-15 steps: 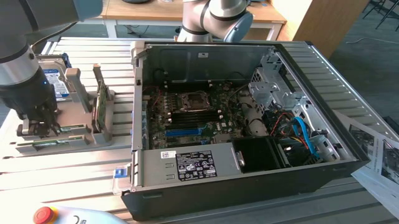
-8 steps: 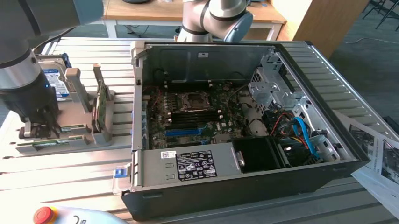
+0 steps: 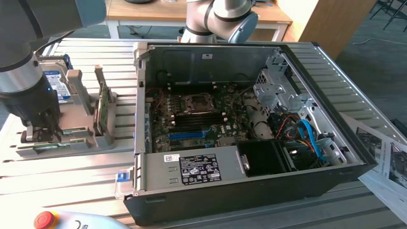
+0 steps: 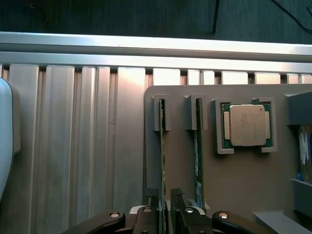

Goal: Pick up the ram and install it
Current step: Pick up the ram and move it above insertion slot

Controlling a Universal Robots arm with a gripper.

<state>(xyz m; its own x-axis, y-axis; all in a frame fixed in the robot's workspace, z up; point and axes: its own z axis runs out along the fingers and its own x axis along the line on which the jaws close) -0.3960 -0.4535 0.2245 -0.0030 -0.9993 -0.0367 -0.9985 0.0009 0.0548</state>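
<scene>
Two slim green ram sticks stand on edge in slots of a grey holder (image 4: pixel 253 180). The nearer ram (image 4: pixel 162 146) runs down between my gripper's (image 4: pixel 164 207) two dark fingers (image 4: pixel 152 204), which stand apart on either side of it without clamping. The second ram (image 4: pixel 198 146) lies parallel beside it. In the exterior view, my gripper (image 3: pixel 43 131) hangs low over the holder (image 3: pixel 95 140) at the exterior view's left, over the ram (image 3: pixel 60 146). The open computer case (image 3: pixel 254 191) with its motherboard (image 3: pixel 197 119) sits in the middle.
A processor chip (image 4: pixel 246 125) rests in a recess of the holder. A green expansion card (image 3: pixel 102 102) and a hard drive (image 3: pixel 60 88) stand upright in the holder. A red stop button (image 3: pixel 43 219) is at the front. Papers (image 3: pixel 388 162) lie at the exterior view's right.
</scene>
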